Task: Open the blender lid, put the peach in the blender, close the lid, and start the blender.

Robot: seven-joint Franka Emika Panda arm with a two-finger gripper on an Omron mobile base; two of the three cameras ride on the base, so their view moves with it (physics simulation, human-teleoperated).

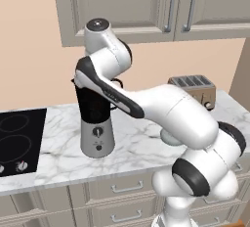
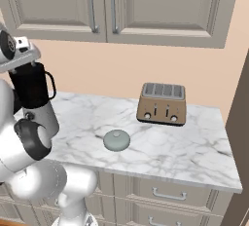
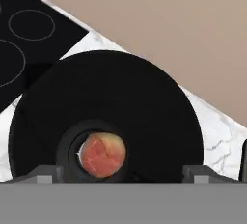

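The blender [image 1: 97, 132] stands on the marble counter, its dark jar [image 2: 30, 87] uncovered. From straight above, the jar's round mouth [image 3: 144, 102] is wide open and the orange-red peach [image 3: 102, 154] lies at its bottom. My gripper [image 3: 123, 174] hovers over the mouth, open, its two fingertips [image 3: 46, 174] spread wide with nothing between them. The pale grey-green blender lid [image 2: 116, 140] rests on the counter, to the right of the blender and in front of the toaster.
A bronze toaster [image 2: 162, 104] sits at the back of the counter [image 2: 185, 152], right of the blender. A black cooktop [image 1: 19, 140] lies to the blender's left. Wall cabinets [image 2: 146, 6] hang above. My own arm crosses in front of the jar.
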